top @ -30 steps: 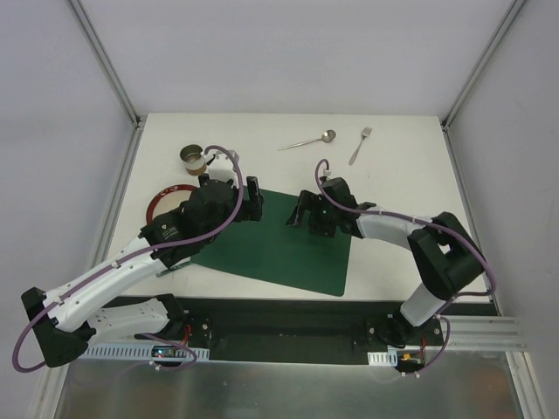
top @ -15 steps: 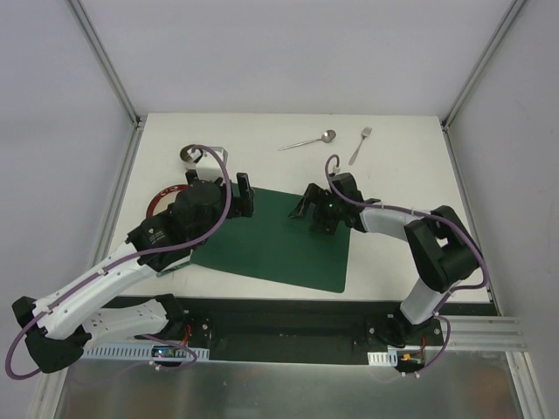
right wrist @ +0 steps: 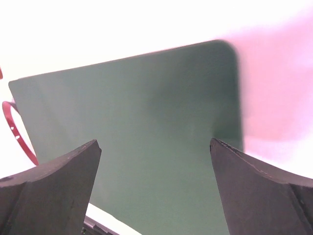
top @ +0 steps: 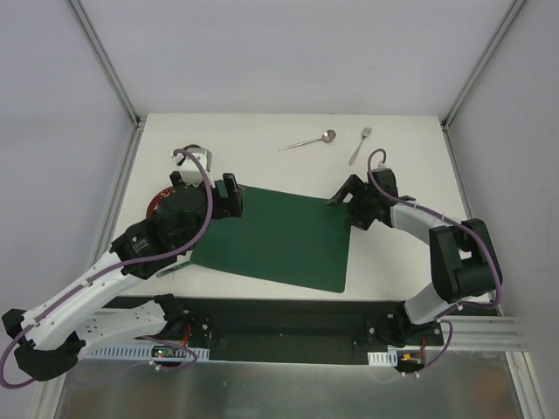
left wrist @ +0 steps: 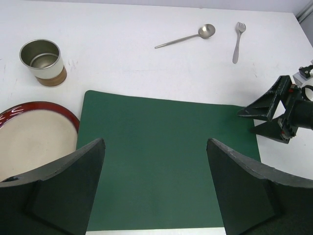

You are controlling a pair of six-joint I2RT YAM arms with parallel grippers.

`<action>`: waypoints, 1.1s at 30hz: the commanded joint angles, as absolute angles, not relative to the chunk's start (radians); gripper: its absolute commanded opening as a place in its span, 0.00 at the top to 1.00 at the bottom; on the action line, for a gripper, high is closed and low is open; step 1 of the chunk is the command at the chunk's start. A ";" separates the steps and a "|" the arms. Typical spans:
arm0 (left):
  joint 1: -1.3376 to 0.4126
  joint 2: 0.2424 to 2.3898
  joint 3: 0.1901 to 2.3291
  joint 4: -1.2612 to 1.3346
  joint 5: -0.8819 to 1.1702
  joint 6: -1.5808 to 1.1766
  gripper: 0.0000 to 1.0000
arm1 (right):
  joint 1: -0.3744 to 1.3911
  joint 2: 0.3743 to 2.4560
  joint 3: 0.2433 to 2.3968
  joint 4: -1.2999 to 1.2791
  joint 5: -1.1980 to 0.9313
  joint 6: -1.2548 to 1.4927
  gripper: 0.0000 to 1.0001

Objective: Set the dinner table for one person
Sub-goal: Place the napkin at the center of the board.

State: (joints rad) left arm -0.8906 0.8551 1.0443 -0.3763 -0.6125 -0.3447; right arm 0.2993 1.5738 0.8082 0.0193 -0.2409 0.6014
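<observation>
Left gripper (top: 234, 196) hangs over the near-left corner area of a dark green placemat (top: 279, 240), its two black fingers spread wide with nothing between them. Seen from its wrist camera, the open gap frames the bare green mat. Right gripper (top: 343, 209) sits low at the mat's far-right corner, fingers also wide apart and holding nothing, pointing left across the mat; whether its tips touch the surface cannot be told.

Just left of the mat lies a round plate (left wrist: 29, 142), cream in the middle with a dark red rim, partly hidden under the left arm in the overhead view. Beyond the plate stands an upright metal cup (left wrist: 43, 62) with a tan band at its base.

Farther back, well apart from the mat, a spoon (top: 307, 141) lies at an angle with its bowl to the right, and a fork (top: 359, 146) lies near it, to its right, tines away from the arms.

Everything rests on the large white counter (top: 262, 131), the dinner table itself, edged by metal rails, with the arm bases at its near side.
</observation>
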 commanded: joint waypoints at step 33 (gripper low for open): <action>-0.894 0.951 1.034 -0.350 -0.569 -0.365 0.17 | 0.198 1.624 0.787 0.032 -0.244 0.566 0.04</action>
State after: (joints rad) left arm -0.8906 0.9504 1.0290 -0.3817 -0.5789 -0.3626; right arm 0.1623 1.5864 0.7906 0.0185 -0.2413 0.5465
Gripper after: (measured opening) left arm 0.831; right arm 0.961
